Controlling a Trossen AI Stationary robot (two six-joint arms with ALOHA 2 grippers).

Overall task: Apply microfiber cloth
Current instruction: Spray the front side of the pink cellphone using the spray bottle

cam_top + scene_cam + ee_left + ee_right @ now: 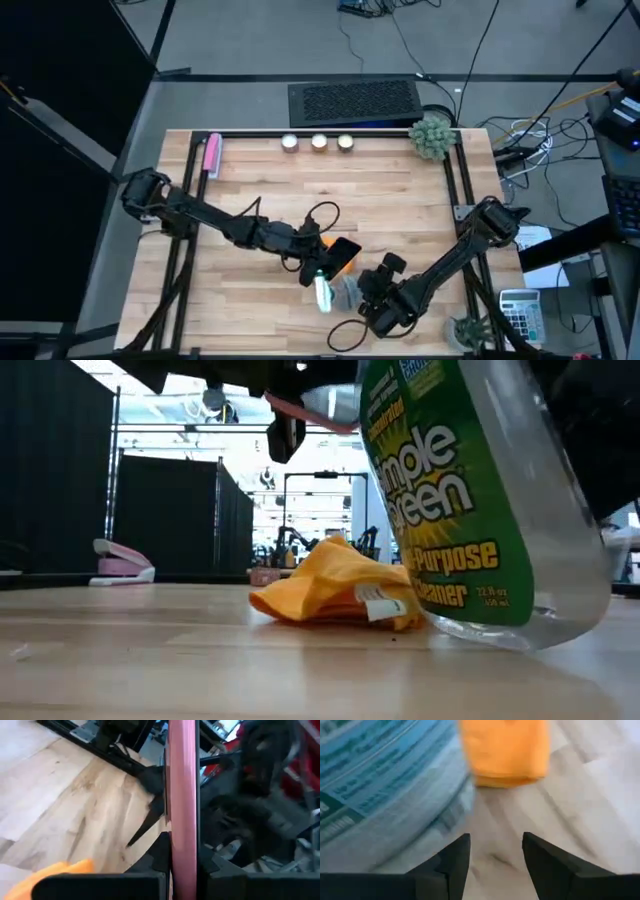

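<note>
Wooden table (400, 200) holds microfiber cloth (335, 592) centrally.

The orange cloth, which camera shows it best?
The low view: the microfiber cloth lies crumpled on the table beside the spray bottle, white tag visible. The right wrist view shows a blurred part, the left wrist view a corner, the high view only a sliver beneath the phone.

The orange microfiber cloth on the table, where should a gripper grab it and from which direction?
Probably from straight above, pinching the raised peak of the microfiber cloth. It lies bunched on the table with a fold standing up at its middle, and its edges lie flat. The spray bottle stands close on one side, so a sideways approach there looks blocked. The right gripper, open, is nearest.
</note>
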